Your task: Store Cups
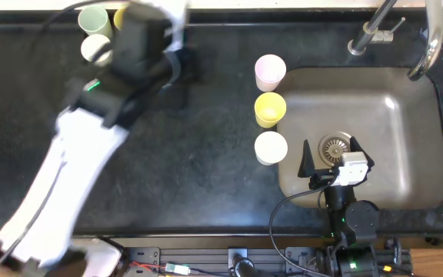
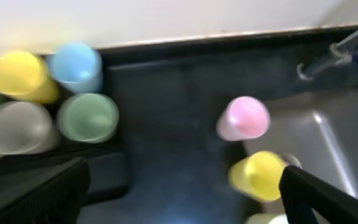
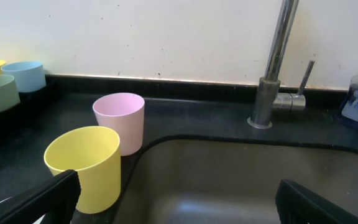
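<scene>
Pink cup (image 1: 270, 71), yellow cup (image 1: 270, 108) and white cup (image 1: 271, 146) line the desk (image 1: 206, 169) beside the sink (image 1: 406, 115), awaiting storage; stored cups (image 2: 87, 117) cluster by the wall; left gripper (image 2: 182, 186) hovers wide open, empty, likely ready to fetch; right gripper (image 1: 330, 155) gapes empty over the sink.

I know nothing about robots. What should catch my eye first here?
A pink plastic cup, a yellow plastic cup and a white plastic cup line the black counter beside the steel sink. The left gripper hovers open near a cluster of pastel cups at the back wall.
</scene>
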